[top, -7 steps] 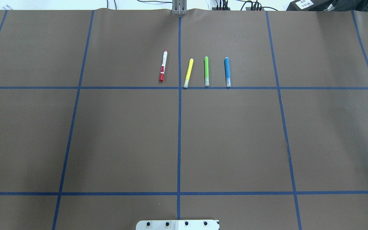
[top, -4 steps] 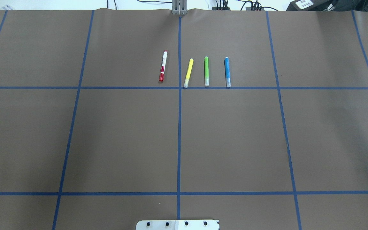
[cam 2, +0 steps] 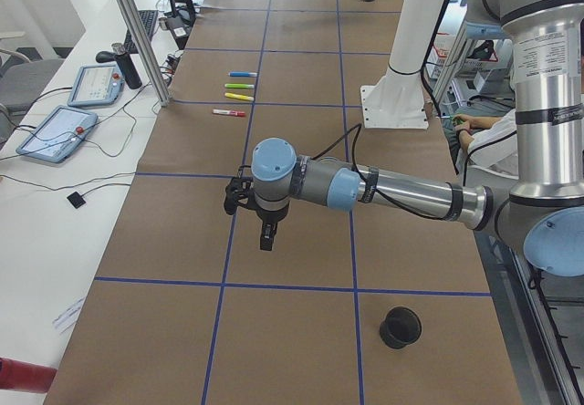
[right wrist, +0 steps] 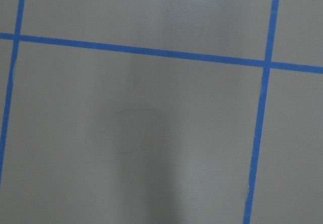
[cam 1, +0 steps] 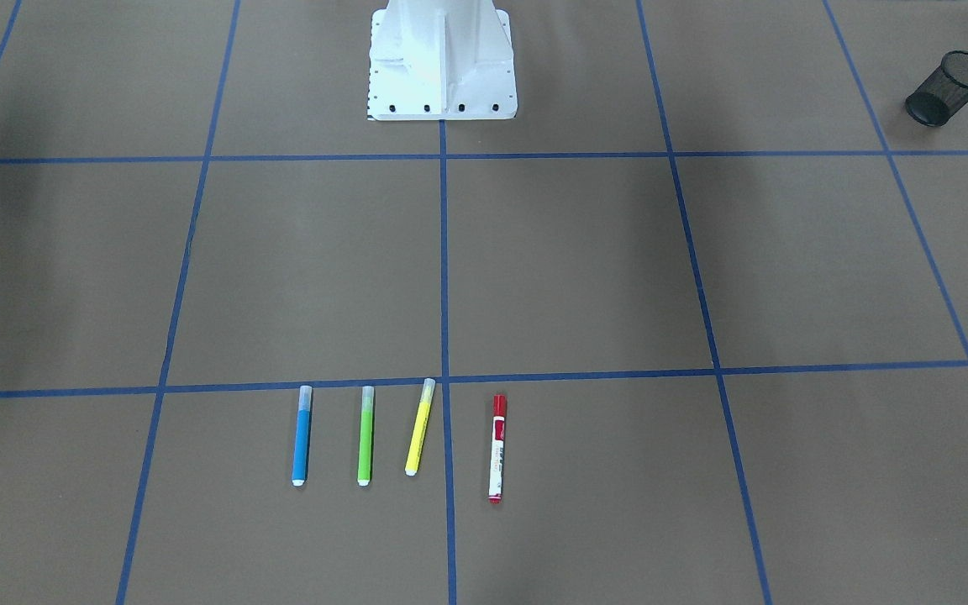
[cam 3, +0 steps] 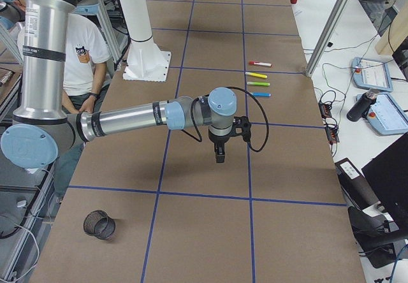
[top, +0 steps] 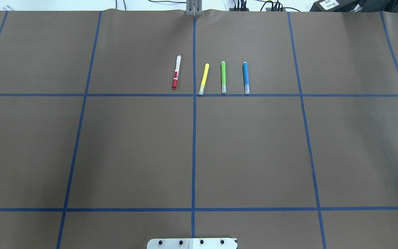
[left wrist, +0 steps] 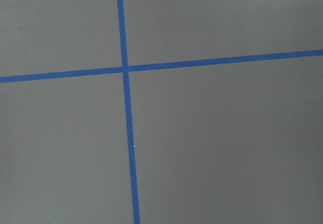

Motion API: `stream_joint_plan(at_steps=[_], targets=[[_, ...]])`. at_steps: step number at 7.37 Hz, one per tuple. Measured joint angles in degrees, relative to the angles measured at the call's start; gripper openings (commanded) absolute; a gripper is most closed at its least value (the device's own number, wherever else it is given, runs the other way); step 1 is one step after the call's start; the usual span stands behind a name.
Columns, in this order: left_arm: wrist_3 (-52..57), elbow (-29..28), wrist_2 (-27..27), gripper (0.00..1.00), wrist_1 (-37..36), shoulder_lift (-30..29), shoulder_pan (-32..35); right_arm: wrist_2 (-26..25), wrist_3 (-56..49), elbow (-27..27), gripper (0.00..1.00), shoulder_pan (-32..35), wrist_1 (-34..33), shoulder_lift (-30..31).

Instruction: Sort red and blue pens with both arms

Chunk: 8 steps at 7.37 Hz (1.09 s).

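Observation:
The red pen (top: pixel 176 71), a white marker with a red cap, lies just left of the centre tape line on the far half of the table. The blue pen (top: pixel 245 77) lies at the right end of the same row. Both also show in the front view: red pen (cam 1: pixel 497 448), blue pen (cam 1: pixel 302 435). My left gripper (cam 2: pixel 265 241) hangs over the table far from the pens; I cannot tell whether it is open or shut. My right gripper (cam 3: pixel 218 157) likewise hangs over bare paper, state unclear. Both wrist views show only brown paper and blue tape.
A yellow highlighter (top: pixel 204 79) and a green highlighter (top: pixel 223 76) lie between the two pens. A black mesh cup (cam 1: pixel 949 87) stands near my left end of the table, another mesh cup (cam 3: pixel 99 224) at my right end. The white pedestal (cam 1: pixel 442 59) stands between the arms. A person (cam 3: pixel 89 53) sits behind it.

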State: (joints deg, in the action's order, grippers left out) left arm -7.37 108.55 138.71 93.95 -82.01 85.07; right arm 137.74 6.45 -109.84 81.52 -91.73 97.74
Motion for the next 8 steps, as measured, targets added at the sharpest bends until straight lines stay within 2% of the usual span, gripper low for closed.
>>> stream_joint_plan(at_steps=[2,4,6,8], targets=[[-8.1,-0.8,-0.3,1.00,0.4,-5.5,-5.4,0.1,0.8,-0.2,1.00,-0.7,0.1,-0.2],[-17.0,-5.1,-3.8,0.99,-0.1,-17.2,-13.3,0.2,1.3,-0.3,1.00,-1.3,0.1,-0.8],[-22.6,-12.5,-5.3,0.96,-0.2,-29.6,-20.4,0.1,1.3,-0.2,1.00,-1.8,0.1,-0.9],[-28.5,-23.5,-5.7,0.94,-0.1,-41.9,-27.3,0.1,1.3,-0.1,1.00,-2.3,0.1,-1.0]])
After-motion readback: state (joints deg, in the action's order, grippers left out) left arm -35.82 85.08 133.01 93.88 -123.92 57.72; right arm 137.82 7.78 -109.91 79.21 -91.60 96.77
